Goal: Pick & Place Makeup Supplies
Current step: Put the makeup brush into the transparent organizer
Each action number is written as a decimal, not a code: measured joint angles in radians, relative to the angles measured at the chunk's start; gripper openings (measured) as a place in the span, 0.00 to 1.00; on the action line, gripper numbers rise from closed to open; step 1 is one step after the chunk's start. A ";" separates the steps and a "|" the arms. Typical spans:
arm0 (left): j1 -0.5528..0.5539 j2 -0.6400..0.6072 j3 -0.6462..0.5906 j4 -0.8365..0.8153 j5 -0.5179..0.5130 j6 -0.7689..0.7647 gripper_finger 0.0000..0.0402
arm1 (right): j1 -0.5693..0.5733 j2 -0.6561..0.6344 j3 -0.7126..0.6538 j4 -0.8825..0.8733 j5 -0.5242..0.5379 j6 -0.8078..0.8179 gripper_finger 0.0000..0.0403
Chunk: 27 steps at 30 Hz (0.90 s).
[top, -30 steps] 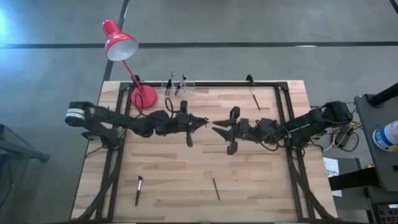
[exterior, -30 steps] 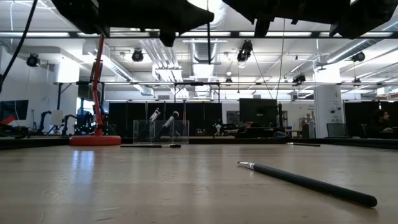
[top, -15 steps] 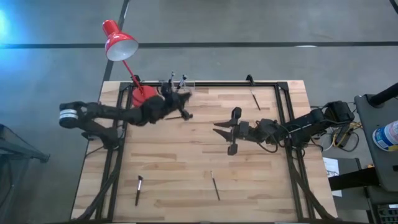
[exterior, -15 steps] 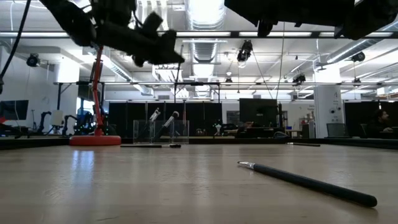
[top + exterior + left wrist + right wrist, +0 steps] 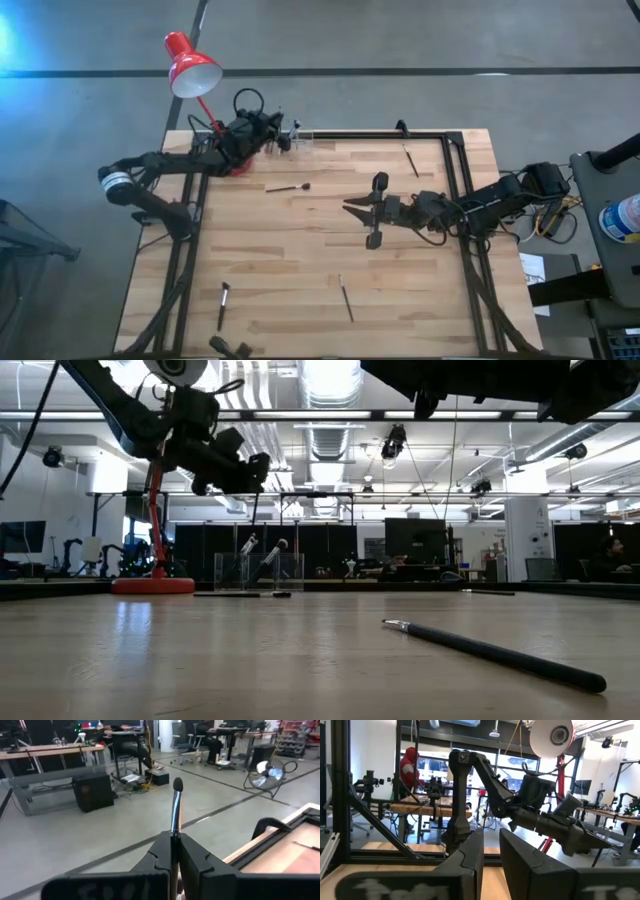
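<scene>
A thin makeup brush point(image 5: 174, 810) is pinched by its handle in the left hand point(image 5: 171, 851), whose fingers are closed tight on it, the small dark bristle tip pointing away from the wrist. Seen from above, that hand point(image 5: 268, 138) is placed at about 11 o'clock on the counter point(image 5: 300, 260), just beside the clear holder point(image 5: 296, 140) on the far edge, in which two brushes are already propped, and next to the red lamp point(image 5: 195, 70).

Four more brushes are left lying flat on the counter: one near the holder point(image 5: 287, 187), one toward 1 o'clock point(image 5: 409, 159), one toward 6 o'clock point(image 5: 344, 298) and one toward 7 o'clock point(image 5: 222, 305). Slim dark or silvery handles and small dark tips are shown on all.

The right hand point(image 5: 352, 210) is held near the counter's centre with a narrow gap between its fingers, and nothing is gripped in it.

The brushes are judged to be light, stiff and smooth, so rolling or slipping is likely. A grip across the middle of the handle is advised, and the soft bristles are best left untouched.
</scene>
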 joint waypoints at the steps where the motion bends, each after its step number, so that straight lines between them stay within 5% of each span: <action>1: 0.005 0.013 0.008 -0.004 0.001 0.000 0.03 | 0.000 0.000 0.000 0.000 0.000 -0.006 0.14; 14: 0.021 0.203 0.138 -0.124 -0.010 0.015 0.03 | 0.000 0.000 0.000 0.000 0.000 -0.010 0.14; 27: 0.027 0.269 0.159 -0.163 -0.073 -0.011 0.04 | 0.000 0.000 0.000 0.000 -0.001 -0.010 0.13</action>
